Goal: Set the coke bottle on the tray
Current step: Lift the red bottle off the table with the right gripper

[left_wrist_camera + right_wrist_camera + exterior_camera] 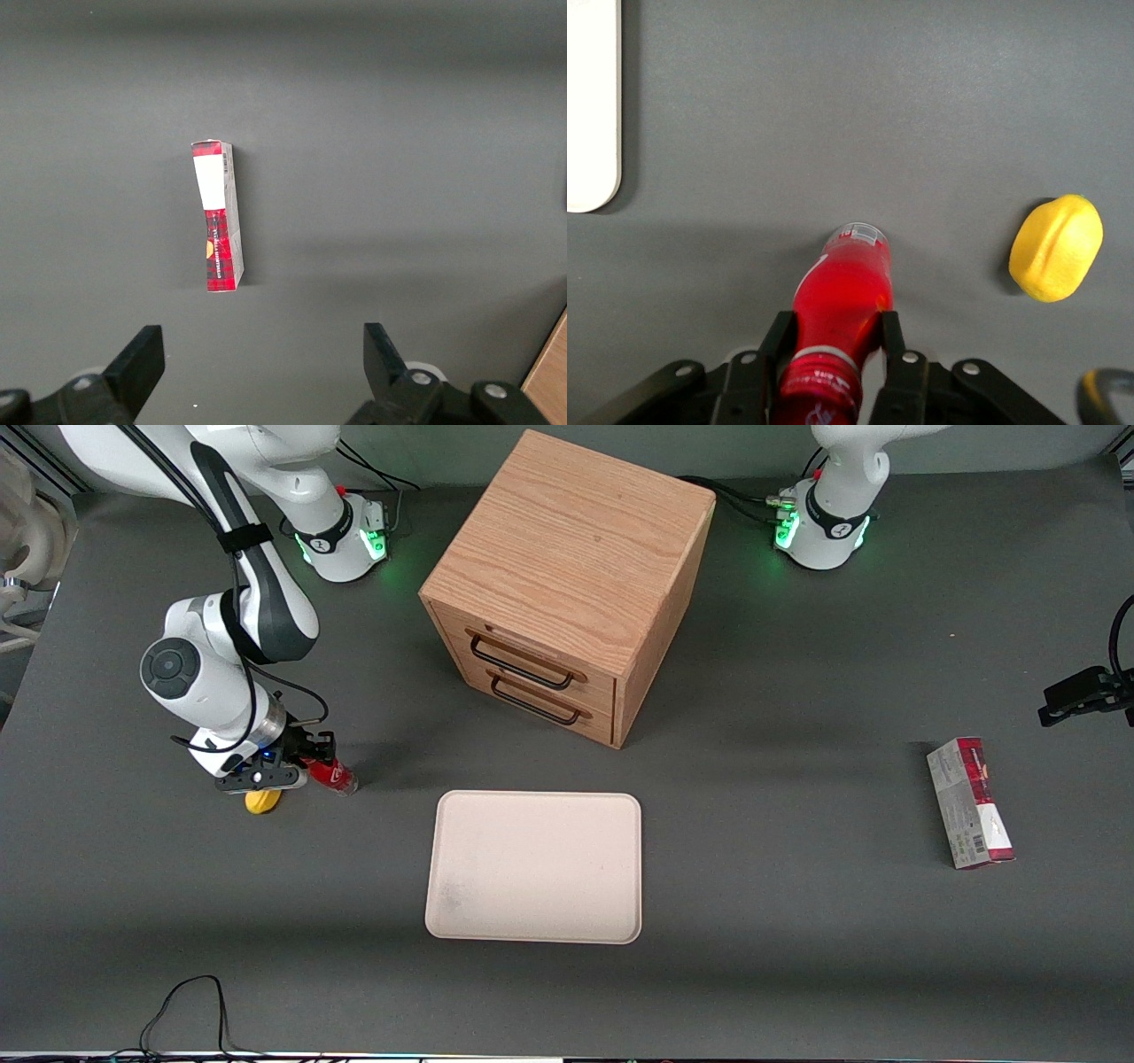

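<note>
Wrist view | my gripper (834, 354) is closing on bottle (840, 312) at the neck | light, smooth plastic, slippery; no firm hold yet | tray (533, 865) near

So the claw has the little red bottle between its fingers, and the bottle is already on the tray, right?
Not quite. The gripper does have the bottle between its fingers, but the bottle is not on the tray. The front view shows it beside the tray, toward the working arm's end of the table, next to the yellow lump.
</note>
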`<act>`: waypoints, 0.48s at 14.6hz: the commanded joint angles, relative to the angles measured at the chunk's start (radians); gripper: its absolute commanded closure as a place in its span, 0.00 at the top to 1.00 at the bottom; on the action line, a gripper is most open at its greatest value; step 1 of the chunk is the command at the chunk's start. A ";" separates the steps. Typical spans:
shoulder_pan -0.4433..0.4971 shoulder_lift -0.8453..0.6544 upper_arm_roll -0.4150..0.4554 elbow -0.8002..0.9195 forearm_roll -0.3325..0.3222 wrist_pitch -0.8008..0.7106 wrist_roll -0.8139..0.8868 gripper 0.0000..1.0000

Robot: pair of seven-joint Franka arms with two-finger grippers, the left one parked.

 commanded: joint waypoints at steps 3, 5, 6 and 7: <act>-0.017 -0.011 0.000 0.050 -0.011 -0.078 -0.001 0.00; -0.019 -0.011 -0.002 0.114 -0.009 -0.135 0.008 0.00; -0.022 -0.011 -0.002 0.150 -0.008 -0.166 0.019 0.00; -0.023 -0.011 -0.002 0.185 -0.006 -0.192 0.034 0.00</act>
